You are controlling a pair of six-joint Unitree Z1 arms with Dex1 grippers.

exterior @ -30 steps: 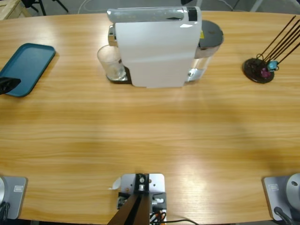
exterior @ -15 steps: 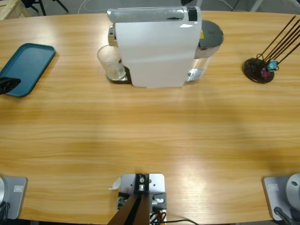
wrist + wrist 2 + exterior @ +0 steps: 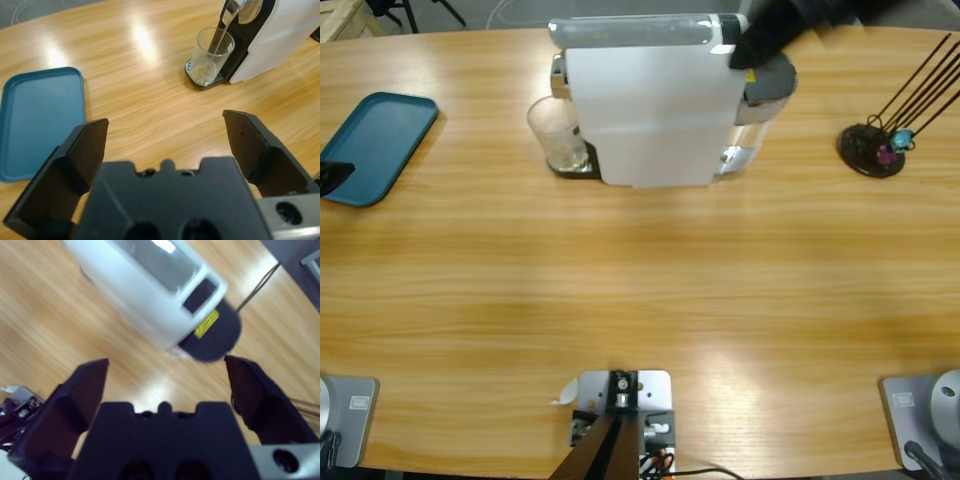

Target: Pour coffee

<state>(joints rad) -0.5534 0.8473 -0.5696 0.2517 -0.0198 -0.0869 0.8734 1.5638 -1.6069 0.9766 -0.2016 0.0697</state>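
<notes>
A clear glass (image 3: 558,135) (image 3: 212,56) stands on the drip tray under the spout of the white coffee machine (image 3: 650,100) (image 3: 292,30) (image 3: 150,280). Only a thin pale layer of coffee (image 3: 202,75) lies at its bottom. My left gripper (image 3: 167,125) (image 3: 332,176) is open and empty at the table's left edge, beside the teal tray, and looks toward the glass from well back. My right gripper (image 3: 166,365) (image 3: 760,35) hangs open above the machine's rear end, over the dark tank lid (image 3: 212,335) (image 3: 772,75).
A teal tray (image 3: 375,140) (image 3: 40,120) lies at the far left with nothing on it. At the right, a dark round holder with long thin sticks (image 3: 872,150) stands. Bare wooden table (image 3: 640,290) stretches in front of the machine.
The right arm has swung into the high view from the top right, over the machine's rear. The left gripper tip has slipped slightly further toward the left edge.
</notes>
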